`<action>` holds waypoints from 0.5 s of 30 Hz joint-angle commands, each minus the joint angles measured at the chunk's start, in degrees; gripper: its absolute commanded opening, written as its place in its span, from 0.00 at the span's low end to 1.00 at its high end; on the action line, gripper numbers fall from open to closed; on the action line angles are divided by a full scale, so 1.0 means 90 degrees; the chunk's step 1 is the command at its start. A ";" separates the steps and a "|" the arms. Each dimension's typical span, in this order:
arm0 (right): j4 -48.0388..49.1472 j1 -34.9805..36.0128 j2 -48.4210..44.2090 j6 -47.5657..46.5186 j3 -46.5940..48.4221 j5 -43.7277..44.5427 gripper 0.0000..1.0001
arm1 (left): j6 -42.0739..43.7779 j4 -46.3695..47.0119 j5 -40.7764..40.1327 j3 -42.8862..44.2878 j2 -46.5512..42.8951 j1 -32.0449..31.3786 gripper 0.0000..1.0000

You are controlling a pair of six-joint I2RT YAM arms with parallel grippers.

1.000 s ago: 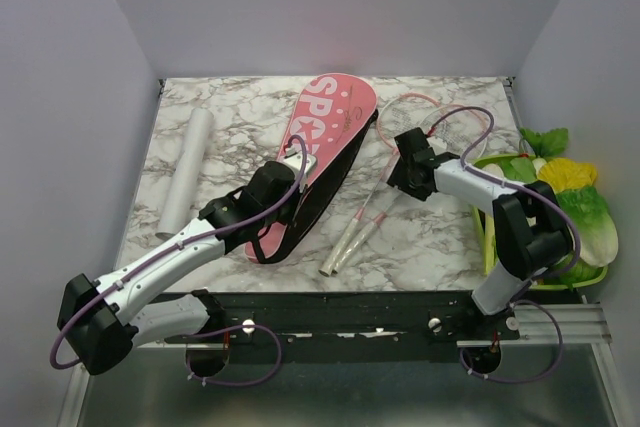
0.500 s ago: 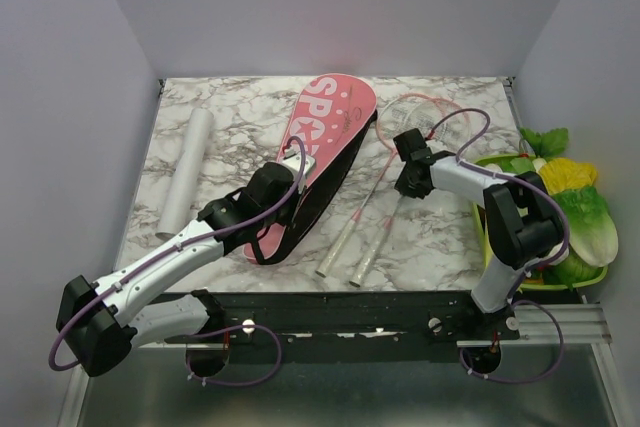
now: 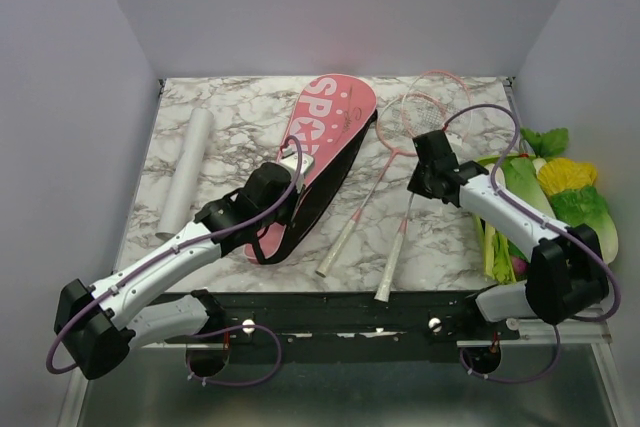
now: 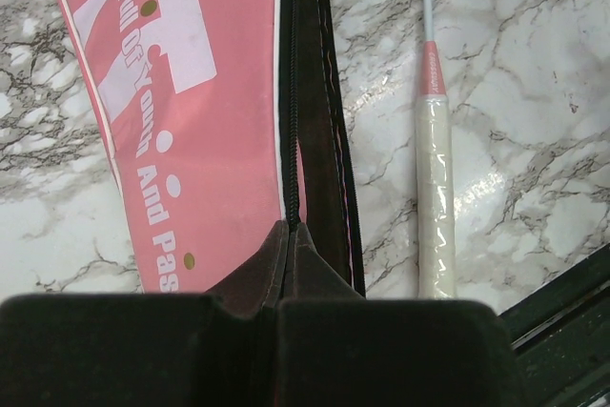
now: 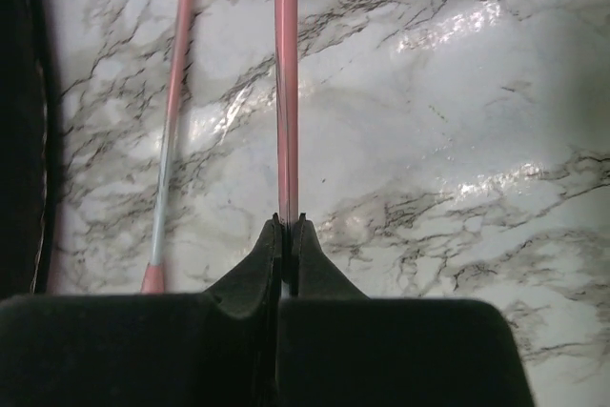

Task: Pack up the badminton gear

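The pink bag [image 3: 335, 127] with white lettering lies at the table's middle. My left gripper [image 3: 285, 197] is shut on the black zipper edge [image 4: 293, 92] at its narrow end; the fingertips [image 4: 282, 235] pinch that seam. Two slim pink-white rackets lie to the bag's right. My right gripper [image 3: 416, 185] is shut on the pink shaft [image 5: 285, 83] of the right racket [image 3: 392, 267], whose white handle points at the near edge. The other racket [image 3: 345, 237] lies free beside the bag, its shaft [image 5: 173, 121] left of the held one. The white tube [image 3: 187, 172] lies at the far left.
Green and yellow toy vegetables [image 3: 560, 197] are piled in a tray at the right edge, close to my right arm. The black frame rail [image 3: 400, 312] runs along the near table edge. White walls close in the table's back and sides.
My right gripper has shut on one racket's shaft and carried it to the right, so the two handles have spread apart. The left arm and the bag have stayed put.
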 commanded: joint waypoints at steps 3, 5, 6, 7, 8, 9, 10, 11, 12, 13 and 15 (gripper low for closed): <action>-0.0878 0.0672 -0.0675 -0.0809 0.0006 -0.0615 0.00 | -0.0145 0.0403 0.0028 -0.0002 -0.0229 0.0046 0.00; -0.1132 0.0859 -0.0841 -0.0966 -0.0023 -0.0781 0.01 | -0.0281 0.0433 0.0047 -0.0022 -0.0297 0.0065 0.00; -0.1230 0.1043 -0.0900 -0.0995 -0.0033 -0.0850 0.01 | -0.0311 0.0472 0.0047 -0.0070 -0.0336 0.0065 0.00; -0.1308 0.1122 -0.0968 -0.1024 -0.0052 -0.0918 0.01 | -0.0350 0.0520 -0.0030 -0.0090 -0.0385 0.0065 0.00; -0.1396 0.1220 -0.1114 -0.1025 -0.0081 -0.0919 0.00 | -0.0418 0.0540 -0.0098 -0.0109 -0.0434 0.0075 0.00; -0.1590 0.1366 -0.1183 -0.1015 -0.0091 -0.0938 0.01 | -0.0438 0.0569 -0.0176 -0.0158 -0.0531 0.0075 0.00; -0.1679 0.1425 -0.1242 -0.1025 -0.0111 -0.0996 0.01 | -0.0448 0.0637 -0.0312 -0.0187 -0.0581 0.0075 0.00; -0.1844 0.1455 -0.1319 -0.1025 -0.0150 -0.1045 0.00 | -0.0467 0.0648 -0.0362 -0.0207 -0.0629 0.0075 0.00; -0.1923 0.1552 -0.1456 -0.1015 -0.0150 -0.1075 0.00 | -0.0487 0.0648 -0.0401 -0.0207 -0.0659 0.0075 0.00; -0.2002 0.1601 -0.1534 -0.1025 -0.0169 -0.1114 0.01 | -0.0487 0.0648 -0.0431 -0.0217 -0.0678 0.0085 0.00; -0.2294 0.1767 -0.1719 -0.1034 -0.0189 -0.1105 0.00 | -0.0506 0.0648 -0.0451 -0.0217 -0.0688 0.0075 0.00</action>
